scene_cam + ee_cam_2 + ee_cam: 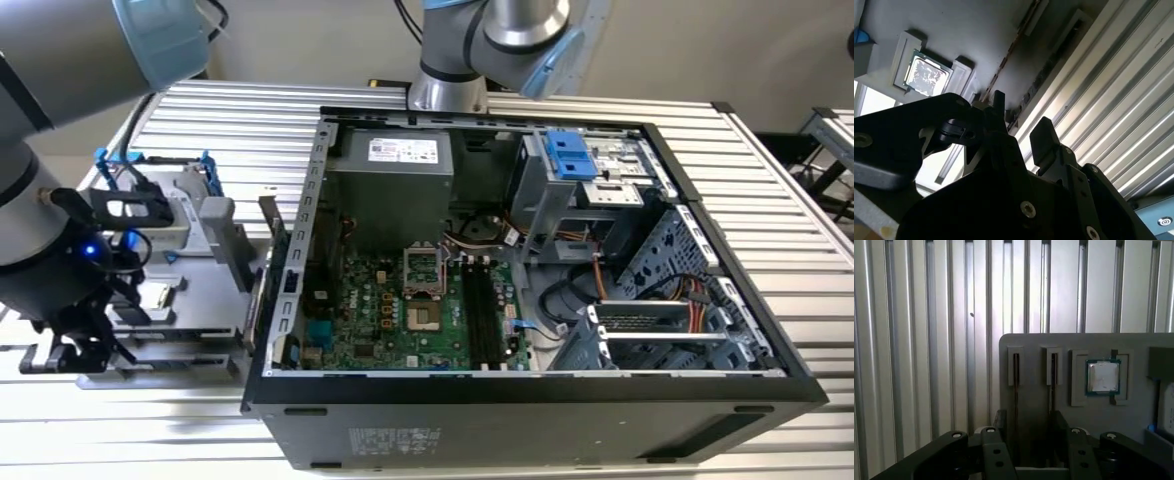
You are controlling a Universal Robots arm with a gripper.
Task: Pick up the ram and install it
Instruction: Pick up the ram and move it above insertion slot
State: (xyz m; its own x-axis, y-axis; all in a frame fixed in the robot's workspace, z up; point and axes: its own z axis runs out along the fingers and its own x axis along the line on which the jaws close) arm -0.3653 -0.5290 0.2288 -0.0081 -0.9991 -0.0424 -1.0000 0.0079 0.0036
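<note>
Two ram sticks stand on edge in slots of a grey parts tray [1034, 342]. In the first wrist view they show as thin dark lines, one ram stick [1015, 375] beside the other [1052, 372]. My gripper [1029, 417] hangs open just above them with nothing held, and both sticks run toward the gap between its black fingers [999, 440]. The second wrist view shows a ram edge [1009, 52] leading to the open gripper [1021, 112]. In the exterior view the gripper [80, 345] is low over the tray [200, 290], at the left of the open computer case [534, 400].
A processor chip [1102, 376] sits in a tray pocket beside the ram slots. A hard drive with blue bracket [147, 200] lies on the tray's far part. Inside the case, the motherboard's black memory slots [487, 315] run beside the processor socket [423, 295]. Ribbed metal tabletop [787, 200] surrounds everything.
</note>
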